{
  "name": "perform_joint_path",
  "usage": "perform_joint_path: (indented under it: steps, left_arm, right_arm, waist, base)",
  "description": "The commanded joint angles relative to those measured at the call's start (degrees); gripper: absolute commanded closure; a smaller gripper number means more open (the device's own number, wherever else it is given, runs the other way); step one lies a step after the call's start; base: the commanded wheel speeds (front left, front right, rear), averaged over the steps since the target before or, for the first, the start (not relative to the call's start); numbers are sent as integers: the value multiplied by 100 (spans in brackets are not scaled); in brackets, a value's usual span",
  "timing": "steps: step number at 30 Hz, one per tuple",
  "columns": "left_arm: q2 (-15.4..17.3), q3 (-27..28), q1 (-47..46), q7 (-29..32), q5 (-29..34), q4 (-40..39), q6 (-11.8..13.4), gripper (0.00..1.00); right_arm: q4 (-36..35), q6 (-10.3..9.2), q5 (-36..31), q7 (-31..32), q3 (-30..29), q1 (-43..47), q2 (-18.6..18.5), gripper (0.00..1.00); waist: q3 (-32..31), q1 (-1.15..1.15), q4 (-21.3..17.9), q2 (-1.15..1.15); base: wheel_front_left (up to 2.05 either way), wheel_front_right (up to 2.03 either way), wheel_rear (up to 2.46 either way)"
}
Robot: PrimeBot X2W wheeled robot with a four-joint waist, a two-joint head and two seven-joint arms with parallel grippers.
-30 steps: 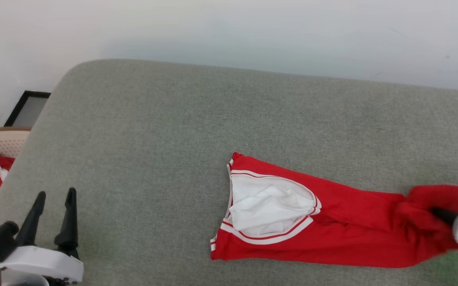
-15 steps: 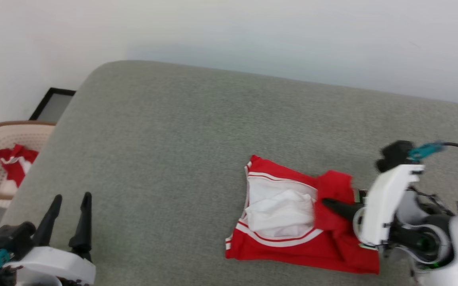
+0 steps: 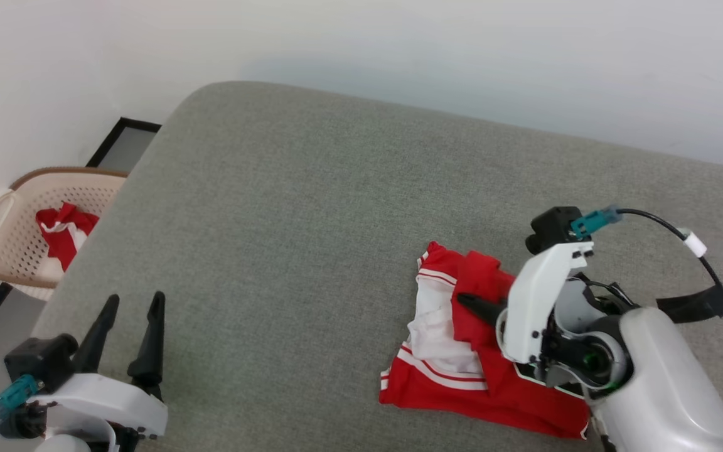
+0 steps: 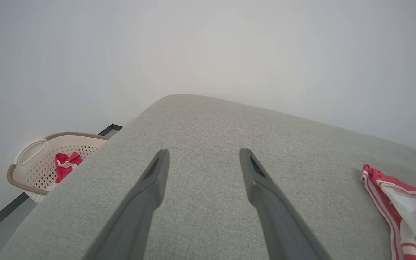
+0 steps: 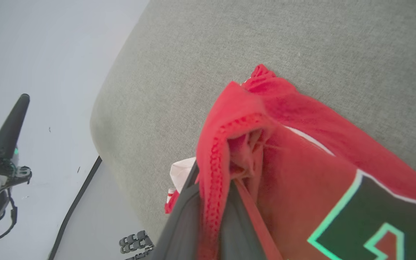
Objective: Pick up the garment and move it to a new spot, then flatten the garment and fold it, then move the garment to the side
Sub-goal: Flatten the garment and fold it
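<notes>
At your far left a beige basket [image 3: 13, 251] stands on the floor, just beside the grey cushion [image 3: 286, 207], and a small red-and-white cloth [image 3: 63, 235] lies inside it. Next, at the lower left of the head view, you see the left gripper [image 3: 137, 297] over the cushion's near left corner. Its two dark fingers are spread wide and point up the view, with nothing between them. Its own wrist view shows bare cushion fabric in the gap, and the fingertips are held clear above the fabric. The middle of the cushion is plain grey, with a pale wall [image 3: 399, 44] behind it. Further right, the garment [image 3: 455, 376] lies on the cushion near its front edge, bunched and doubled over itself. Its white panel with striped trim faces left, and a red flap is drawn across that panel from the right. The right gripper [image 3: 465, 301] points left and is clenched on that red flap. In its wrist view you see the fingers pressed together with a stitched red hem pinched between them, the cloth rising off the cushion there. At the lower right of that view a black numeral [image 5: 374, 216] with a pale outline shows on the red fabric. At your far right a black cable [image 3: 706, 263] arcs from the right wrist toward the edge of the head view.
</notes>
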Motion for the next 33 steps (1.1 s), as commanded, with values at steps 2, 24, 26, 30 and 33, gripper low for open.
perform_joint_path:
  steps: [2,24,26,30,33]
  left_arm:
    - [-24,-6,-69,5,31,34,-40,0]
    - [250,352,413,-3,64,-239,119,0]
    - [286,374,472,4,52,-279,145,0]
    - [320,425,616,6,47,-367,213,0]
    - [336,448,715,5,40,-397,248,0]
  right_arm:
    - [261,-7,79,-252,187,-182,15,5]
    - [-847,-7,335,-1807,-2,456,-1123,0]
    - [-934,-7,266,-2077,-105,632,-1266,0]
    - [-1007,-7,57,-2665,-251,953,-1503,0]
    - [-990,-7,-95,-3198,-321,1190,-1617,0]
  waist:
    - [33,0,10,0]
    - [-211,0,-1009,0]
    - [-240,0,-1127,0]
    - [-312,0,-1362,0]
    - [-382,0,-1516,0]
  base:
    - [0,0,0]
    - [0,0,0]
    - [0,0,0]
    - [0,0,0]
    - [0,0,0]
